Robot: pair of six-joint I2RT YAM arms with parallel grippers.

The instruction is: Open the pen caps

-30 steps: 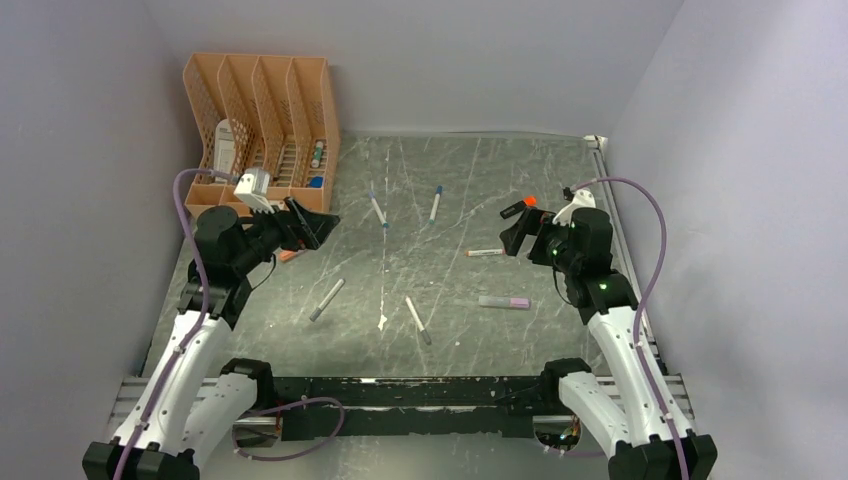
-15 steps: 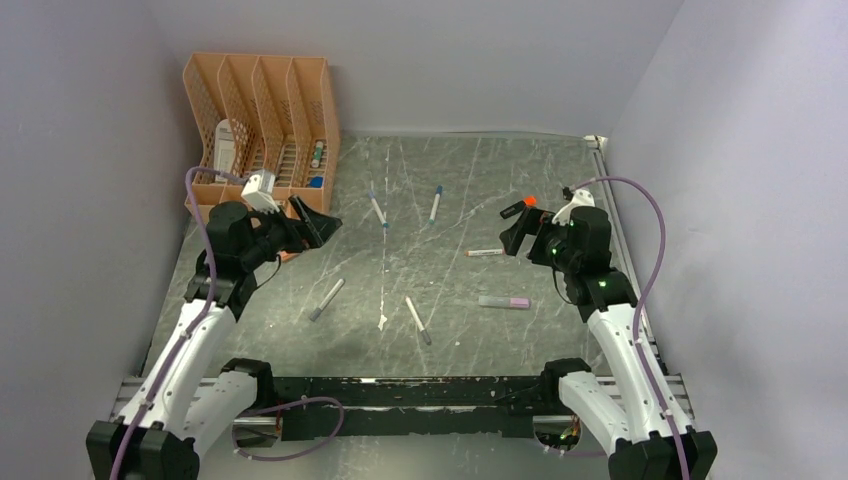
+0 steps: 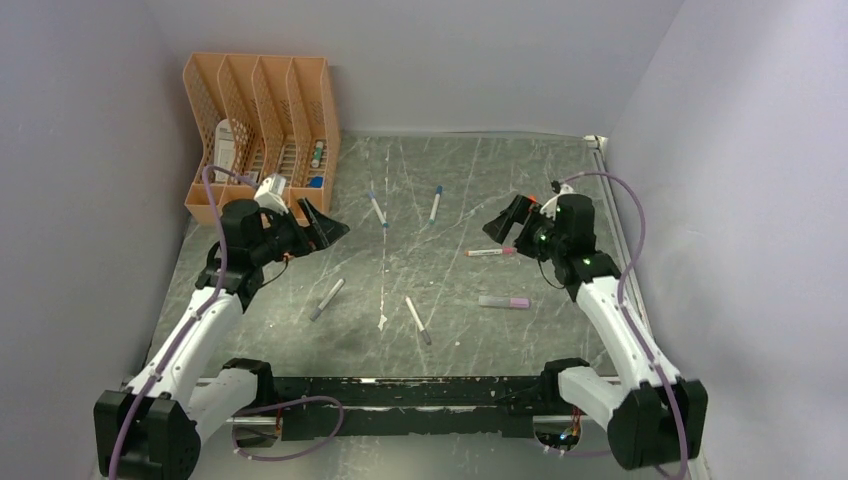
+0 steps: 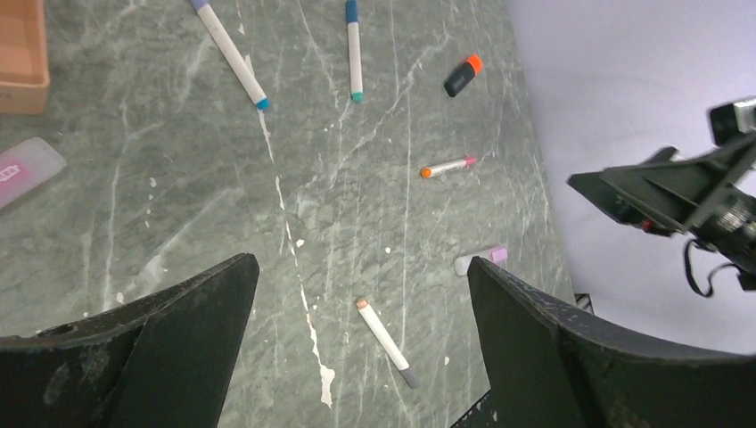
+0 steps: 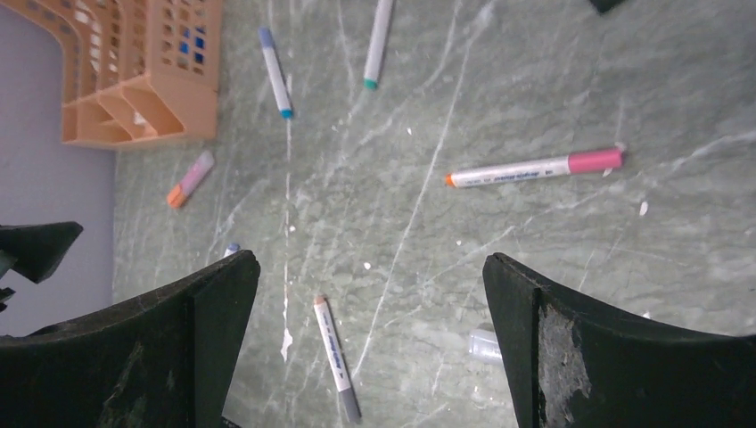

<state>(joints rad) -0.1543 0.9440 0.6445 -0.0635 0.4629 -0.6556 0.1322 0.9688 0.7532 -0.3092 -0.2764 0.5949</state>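
Your left arm rises from its base with the elbow bent. The left claw [image 3: 322,225] hangs above the bench [image 3: 470,170], tilted down toward the middle. Its jaws are spread wide and grip nothing. Your right arm mirrors it: the right claw [image 3: 503,222] hangs over the right half, aimed inward and down, jaws just as wide, nothing between them.

The caps sit on their pens [image 3: 417,320], which lie flat and scattered between the two claws. The pink cap [image 5: 595,160] lies nearest the right claw, and the purple cap [image 3: 522,302] is nearer you on the same side. Two blue-capped pens [image 3: 377,208] lie toward the far middle, and a grey pen [image 3: 327,298] lies on the left, nearer you than the left claw.

The rack [image 3: 260,120] fills the far left corner, close behind your left wrist. The left wall [image 3: 80,200] and right wall [image 3: 740,200] hem in both arms, and the right arm runs close to the bench's right edge. Open bench runs along the back wall, right of the rack.
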